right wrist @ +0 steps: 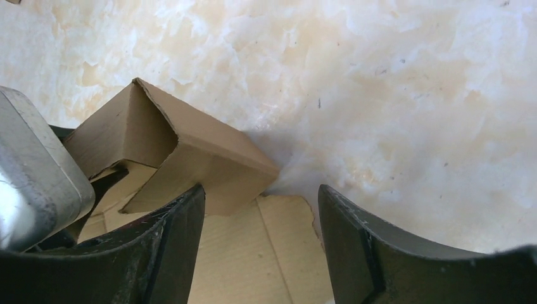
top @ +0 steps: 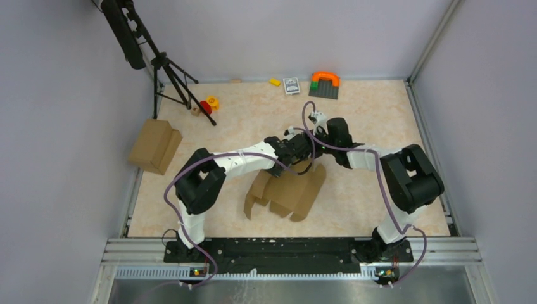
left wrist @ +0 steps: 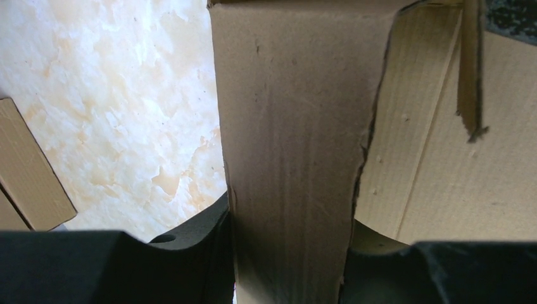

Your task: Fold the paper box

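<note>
While left fingers (left wrist: 95,269) pinch the paper box (left wrist: 291,158), right fingers (right wrist: 380,253) gape over its corner.

Open tabletop (top: 351,202) right of paper box (top: 291,190)

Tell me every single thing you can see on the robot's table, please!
paper box: one, brown, middle of the table, partly folded, under both arms
big carton: one, brown, left edge
tripod: one, black, far left corner
toy: one, red and yellow, by the tripod's feet
block: one, yellow, far edge
small pack: one, white and dark, beside the block
arch: one, orange, on a dark plate, far edge
table: one, beige marbled
left end effector: one, black, closed on a paper box flap
right end effector: one, black, open over the paper box
</note>
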You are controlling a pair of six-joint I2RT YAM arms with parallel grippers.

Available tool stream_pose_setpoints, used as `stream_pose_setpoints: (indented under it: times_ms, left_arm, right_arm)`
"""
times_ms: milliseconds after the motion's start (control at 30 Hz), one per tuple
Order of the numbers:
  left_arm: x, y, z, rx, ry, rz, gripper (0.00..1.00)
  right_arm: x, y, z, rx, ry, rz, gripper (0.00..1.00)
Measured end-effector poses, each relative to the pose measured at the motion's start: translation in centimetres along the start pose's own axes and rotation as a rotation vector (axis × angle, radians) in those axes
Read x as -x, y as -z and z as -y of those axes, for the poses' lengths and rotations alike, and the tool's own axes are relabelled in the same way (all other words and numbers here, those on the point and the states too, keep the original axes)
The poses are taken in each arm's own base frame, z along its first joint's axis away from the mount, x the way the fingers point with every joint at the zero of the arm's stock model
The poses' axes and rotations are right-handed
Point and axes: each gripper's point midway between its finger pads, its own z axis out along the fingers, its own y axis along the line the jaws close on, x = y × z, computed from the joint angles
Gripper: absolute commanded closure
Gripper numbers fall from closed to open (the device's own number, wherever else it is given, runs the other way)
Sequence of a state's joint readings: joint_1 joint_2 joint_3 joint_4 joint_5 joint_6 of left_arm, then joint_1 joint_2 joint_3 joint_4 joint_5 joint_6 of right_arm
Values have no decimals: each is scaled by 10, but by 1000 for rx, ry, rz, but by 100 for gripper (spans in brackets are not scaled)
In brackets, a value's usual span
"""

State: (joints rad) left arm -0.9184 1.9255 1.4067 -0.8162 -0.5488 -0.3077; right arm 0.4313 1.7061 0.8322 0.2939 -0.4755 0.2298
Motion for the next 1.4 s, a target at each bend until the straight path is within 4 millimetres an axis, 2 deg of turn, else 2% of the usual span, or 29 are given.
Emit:
stream_pose_setpoints:
  times_ms: [467,1000,1400]
  left_arm:
    - [-9,-1,-8,5,-26,-42,60]
    - [-19,3,-12,7,-48,-83,61]
    - [-23,6,-13,-3,-43,-101,61]
  right_arm:
    - [-1,-18,-7,132,41,23,31]
    - [-10,-26,-21,240,28,-2,37]
    - [-9,-27,-35,295,4,8,40]
